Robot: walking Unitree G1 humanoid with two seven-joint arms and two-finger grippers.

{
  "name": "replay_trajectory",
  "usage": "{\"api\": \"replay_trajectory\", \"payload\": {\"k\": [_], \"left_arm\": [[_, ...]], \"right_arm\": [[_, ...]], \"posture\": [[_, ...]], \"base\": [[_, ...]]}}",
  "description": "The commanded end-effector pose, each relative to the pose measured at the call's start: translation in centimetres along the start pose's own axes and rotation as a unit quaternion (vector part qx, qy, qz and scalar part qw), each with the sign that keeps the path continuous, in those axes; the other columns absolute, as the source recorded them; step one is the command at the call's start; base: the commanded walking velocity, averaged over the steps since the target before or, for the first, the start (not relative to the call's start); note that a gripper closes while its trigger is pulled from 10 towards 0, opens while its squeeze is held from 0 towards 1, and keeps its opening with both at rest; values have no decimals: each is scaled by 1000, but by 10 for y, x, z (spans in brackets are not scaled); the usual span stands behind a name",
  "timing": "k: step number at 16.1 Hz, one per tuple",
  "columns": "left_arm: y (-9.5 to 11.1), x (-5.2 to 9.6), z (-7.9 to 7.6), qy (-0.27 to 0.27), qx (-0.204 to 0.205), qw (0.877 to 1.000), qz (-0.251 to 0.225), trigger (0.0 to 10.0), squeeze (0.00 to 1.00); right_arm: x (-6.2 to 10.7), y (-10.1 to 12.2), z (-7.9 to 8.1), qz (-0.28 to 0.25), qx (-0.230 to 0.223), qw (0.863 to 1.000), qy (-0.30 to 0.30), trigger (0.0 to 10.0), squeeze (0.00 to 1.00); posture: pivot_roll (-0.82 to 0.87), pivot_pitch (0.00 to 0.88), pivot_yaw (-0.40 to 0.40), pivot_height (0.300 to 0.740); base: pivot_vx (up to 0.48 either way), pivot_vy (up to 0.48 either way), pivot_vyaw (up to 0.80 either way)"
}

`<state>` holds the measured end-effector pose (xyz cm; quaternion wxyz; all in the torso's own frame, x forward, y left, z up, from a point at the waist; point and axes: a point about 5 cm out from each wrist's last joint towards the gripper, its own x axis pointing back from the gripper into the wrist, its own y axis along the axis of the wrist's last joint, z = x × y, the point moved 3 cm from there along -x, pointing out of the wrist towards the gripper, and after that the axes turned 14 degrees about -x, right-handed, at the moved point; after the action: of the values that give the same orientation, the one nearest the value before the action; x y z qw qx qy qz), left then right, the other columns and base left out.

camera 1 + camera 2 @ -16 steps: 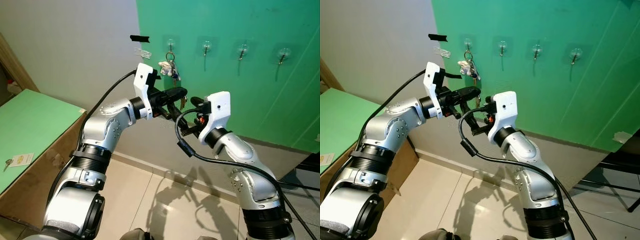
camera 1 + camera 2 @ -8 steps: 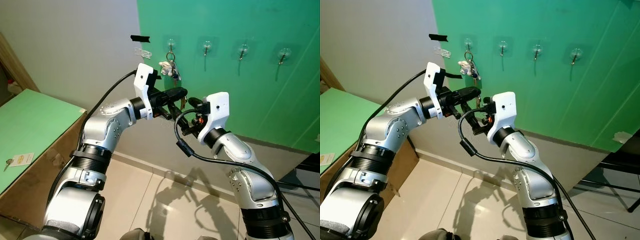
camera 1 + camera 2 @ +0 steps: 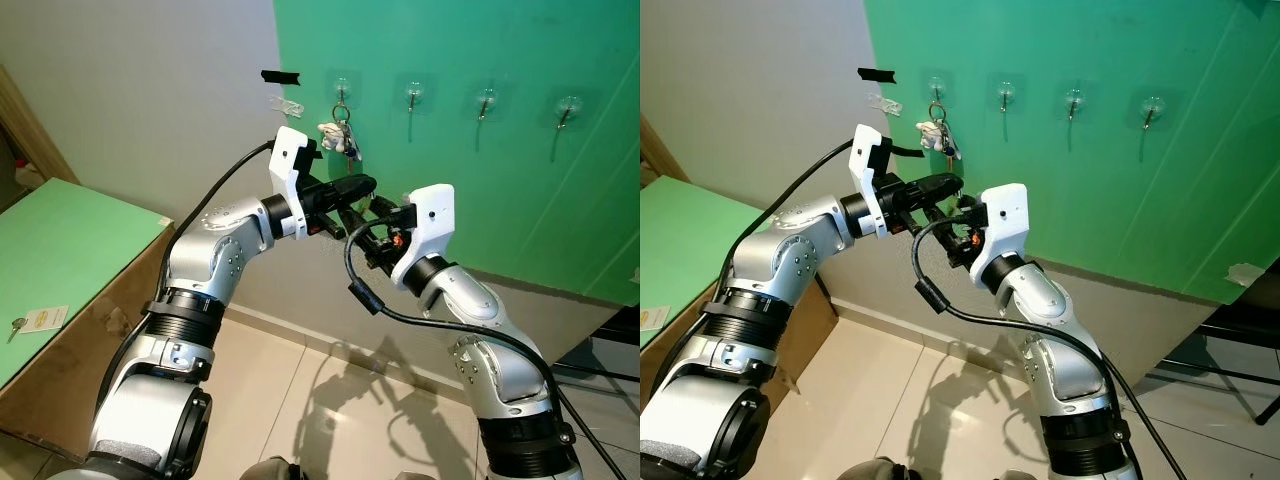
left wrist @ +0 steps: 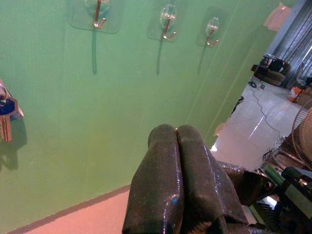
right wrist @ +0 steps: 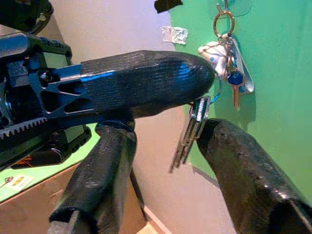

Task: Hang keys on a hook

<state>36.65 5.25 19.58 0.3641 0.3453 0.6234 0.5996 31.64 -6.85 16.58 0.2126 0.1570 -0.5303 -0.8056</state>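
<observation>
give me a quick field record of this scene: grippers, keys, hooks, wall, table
left gripper: fingers shut, pinching a flat bunch of silver keys that dangles below them
right gripper: open, fingers either side of that bunch
hung keys: ring with blue-capped key and white charm, on leftmost clear adhesive hook
other hooks: three, bare, first at
wall: green panel
side table: green top, small tagged key near its edge

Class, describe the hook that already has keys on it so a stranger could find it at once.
Find the green wall panel with a row of four clear stick-on hooks. Take the leftmost hook, nearest the grey wall. Unlike the three bare ones, it carries a key bunch with a blue key and a white charm.
</observation>
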Motion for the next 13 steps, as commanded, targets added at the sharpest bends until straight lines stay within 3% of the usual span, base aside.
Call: {"api": "replay_trajectory", "payload": {"k": [1,13], "left_arm": [[4,-2,-4,-13,-2,1000,-3,10000,0],[4,0,-12,-31,0,1000,-4,10000,0]], "right_arm": [[-6,4,3,-5,5,1000,5,0,0],[-8,6,-11,-9,29,999,-30,0,0]], "posture": [[-200,0,81,722],[-195,0,76,722]], "base": [[0,0,0],[0,0,0]]}}
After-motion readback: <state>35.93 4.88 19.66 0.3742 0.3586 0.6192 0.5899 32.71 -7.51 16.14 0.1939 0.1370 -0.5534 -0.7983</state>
